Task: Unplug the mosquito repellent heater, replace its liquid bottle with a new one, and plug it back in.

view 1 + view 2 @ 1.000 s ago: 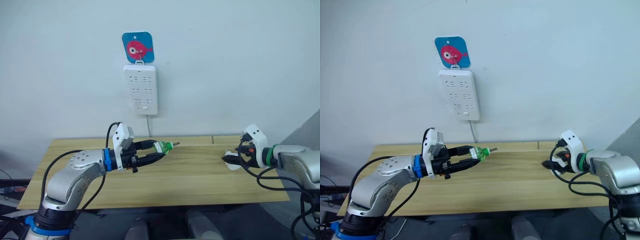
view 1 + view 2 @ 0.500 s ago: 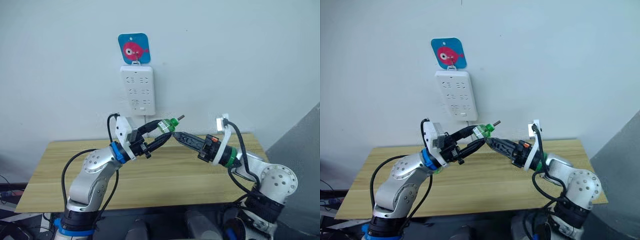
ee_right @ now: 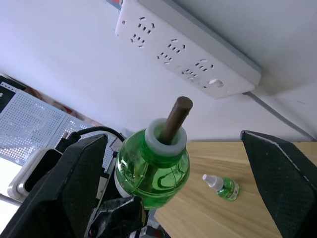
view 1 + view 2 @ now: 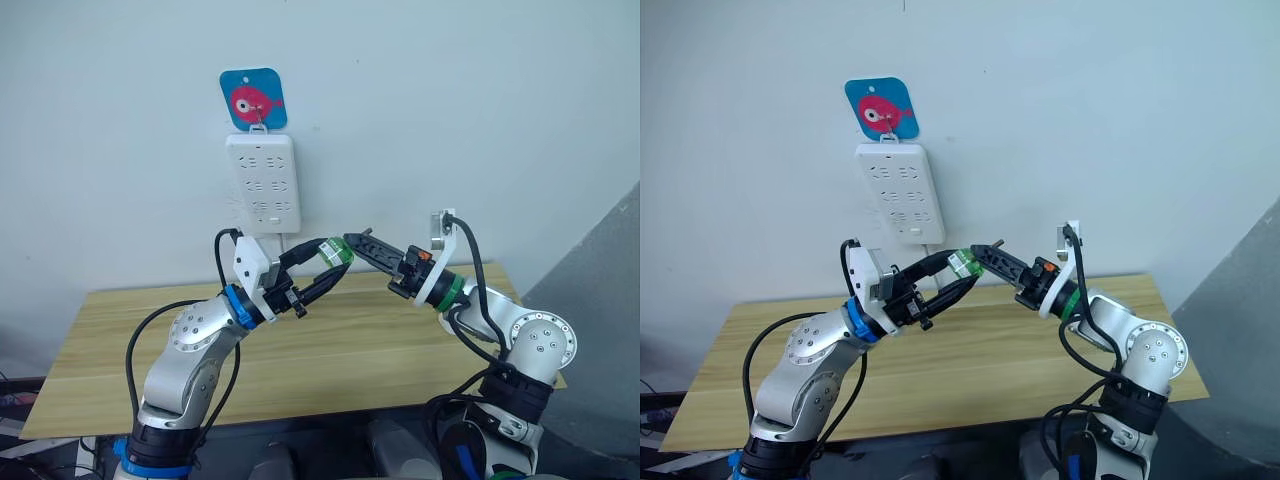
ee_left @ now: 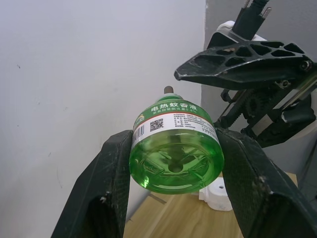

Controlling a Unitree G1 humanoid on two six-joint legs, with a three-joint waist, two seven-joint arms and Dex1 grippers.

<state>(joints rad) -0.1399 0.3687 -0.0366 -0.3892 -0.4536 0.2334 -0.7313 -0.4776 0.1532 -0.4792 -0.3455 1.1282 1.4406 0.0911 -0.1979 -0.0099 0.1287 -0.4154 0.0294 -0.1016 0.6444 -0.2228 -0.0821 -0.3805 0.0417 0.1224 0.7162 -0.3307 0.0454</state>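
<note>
The left gripper (image 4: 333,258) was clamped on the green liquid bottle (image 5: 174,148), one finger on each side of its body, holding it in the air over the tabletop (image 4: 330,350) with the brown wick (image 3: 177,116) pointing away towards the right arm. The right gripper (image 4: 352,241) was the thing that had changed. A second earlier it was low at the right end of the tabletop. Now it had risen and closed in until its fingers, spread wide and holding nothing, stood on either side of the bottle's neck without touching it.

This looked like a handover or a two-handed regrip of the bottle just before the right fingers closed. The bottle swap therefore seemed to be midway, with the fitting and replugging still to come.

Below them, in the left wrist view, a small white unit that was probably the mosquito repellent heater (image 5: 218,196) lay on the tabletop, unplugged. Further along the wood a second small green bottle with a white cap (image 3: 221,187) stood upright; which of the two bottles was the fresh one could not be told.

On the wall behind, the power strip (image 4: 262,183) hung under a fish-marked hook (image 4: 253,98), with nothing plugged into it.
</note>
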